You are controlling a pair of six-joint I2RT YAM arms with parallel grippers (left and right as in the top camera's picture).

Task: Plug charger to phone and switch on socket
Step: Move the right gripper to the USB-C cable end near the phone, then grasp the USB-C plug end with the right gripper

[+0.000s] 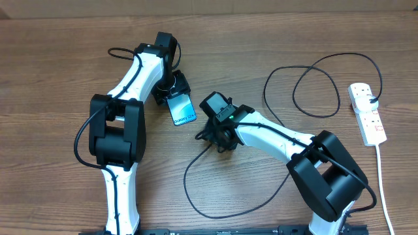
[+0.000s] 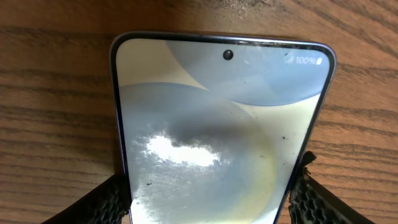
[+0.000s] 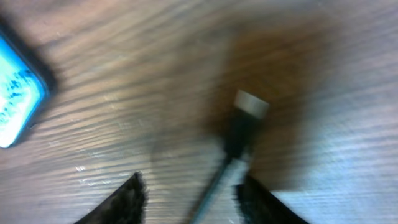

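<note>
The phone (image 1: 183,110) lies with its lit screen up, left of the table's middle. My left gripper (image 1: 172,91) is shut on its far end. In the left wrist view the phone (image 2: 217,118) fills the gap between both fingers (image 2: 109,202). The charger (image 1: 196,196) is a thin black cable that loops from the socket (image 1: 367,112) to my right gripper (image 1: 213,134). In the blurred right wrist view the charger's connector (image 3: 249,111) points away from me. Its cable runs down between the fingers (image 3: 124,199) of the right gripper (image 3: 193,194), close to the right one. The jaws stand apart. The phone's corner (image 3: 15,106) shows at the left.
The socket sits at the far right edge with a black plug (image 1: 373,99) in it and a white cord (image 1: 385,189) running toward the front. The cable makes wide loops (image 1: 313,85) behind the right arm and in front of it.
</note>
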